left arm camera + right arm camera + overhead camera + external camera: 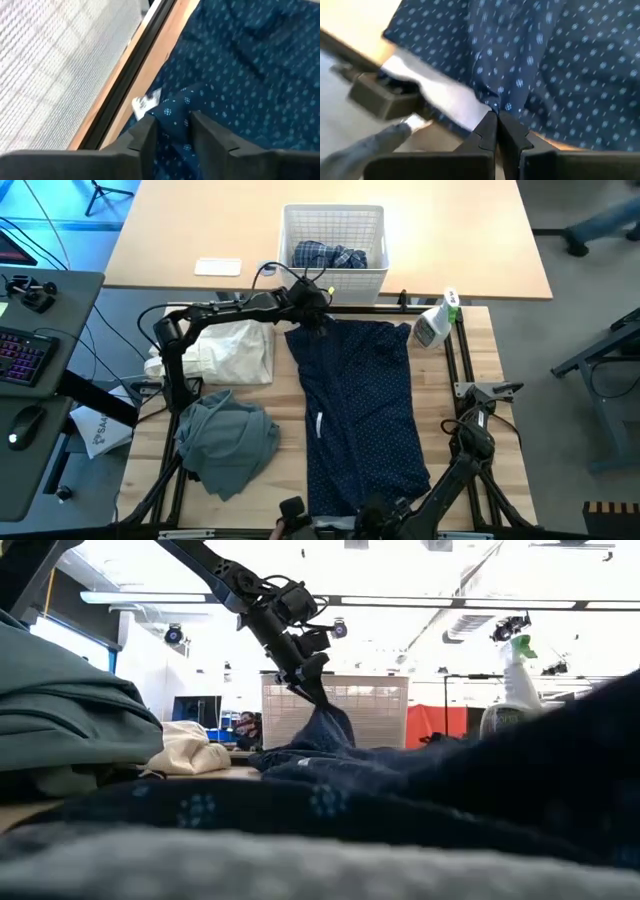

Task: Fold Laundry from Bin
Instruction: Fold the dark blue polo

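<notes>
A garment, navy and dotted, lies spread down the table's middle. At their near edge the right gripper (496, 122) is pressed together, pinching the garment's hem. Left of it sit a grey-green top (228, 442) and, farther, a white cloth (232, 350). At the far end the left gripper (172, 127) has its fingers apart around a raised fold of the garment. Beyond stands the bin (300, 225), holding a plaid shirt (328, 255).
</notes>
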Tool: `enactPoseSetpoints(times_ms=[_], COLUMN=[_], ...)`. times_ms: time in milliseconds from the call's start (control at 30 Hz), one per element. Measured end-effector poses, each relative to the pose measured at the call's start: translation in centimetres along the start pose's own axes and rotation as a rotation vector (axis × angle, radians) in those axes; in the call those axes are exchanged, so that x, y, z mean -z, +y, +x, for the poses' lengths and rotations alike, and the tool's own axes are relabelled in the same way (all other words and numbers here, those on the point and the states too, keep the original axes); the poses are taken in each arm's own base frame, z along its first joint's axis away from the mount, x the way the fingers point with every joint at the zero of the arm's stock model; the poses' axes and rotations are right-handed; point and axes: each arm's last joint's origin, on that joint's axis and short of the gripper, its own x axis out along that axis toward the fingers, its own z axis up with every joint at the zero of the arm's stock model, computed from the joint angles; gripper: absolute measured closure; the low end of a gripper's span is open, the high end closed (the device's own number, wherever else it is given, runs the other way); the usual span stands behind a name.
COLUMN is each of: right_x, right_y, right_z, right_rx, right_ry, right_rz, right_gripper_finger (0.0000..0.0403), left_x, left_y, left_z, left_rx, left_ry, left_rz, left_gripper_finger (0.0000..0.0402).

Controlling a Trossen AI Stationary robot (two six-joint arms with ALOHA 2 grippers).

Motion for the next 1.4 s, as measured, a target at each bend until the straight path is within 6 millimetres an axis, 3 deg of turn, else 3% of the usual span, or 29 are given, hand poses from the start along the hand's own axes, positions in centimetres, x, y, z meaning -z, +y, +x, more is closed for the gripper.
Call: enactPoseSetpoints(times_ms=[167, 333, 633, 800, 933, 1033, 1200, 1400], right_x=[0.0, 0.8, 3.2, 1.7, 0.3, -0.4, 0.5, -0.4], right_y=[-0.6, -1.5, -3.4, -4.3, -6.2, -7.6, -9.4, -9.8], right_z=[1.3, 2.0, 2.0, -0.7, -3.2, -4.1, -0.6, 3.0], right_rx=[0.048, 0.112, 0.186, 0.183, 0.255, 0.184, -0.059, -0.299], right_ry=[-0.022, 0.025, 0.08, -0.004, -0.073, -0.085, 0.043, 0.173], right_rz=[0.004, 0.005, 0.029, 0.0, -0.02, 0.007, 0.099, 0.256], right_gripper_finger=[0.0403, 0.0403, 0.0393, 0.0336, 0.029, 0.0267, 0.0241, 0.0205], left_x=[-1.6, -2.9, -1.9, -2.3, -2.7, -2.8, -2.6, 0.0], left_y=[1.5, 2.2, 2.1, 2.2, 2.3, 2.0, 0.7, -2.2], left_z=[-2.4, -5.4, -8.9, -13.3, -16.8, -18.3, -19.1, -16.9], left_rx=[-0.001, -0.023, -0.009, -0.032, -0.061, -0.058, -0.009, 0.046], left_ry=[0.127, 0.274, 0.486, 0.429, 0.337, 0.301, 0.302, 0.442], left_rz=[0.036, 0.107, 0.098, 0.05, -0.021, -0.075, -0.123, -0.069], left_gripper_finger=[0.0255, 0.025, 0.0263, 0.0277, 0.0283, 0.0284, 0.0284, 0.0284])
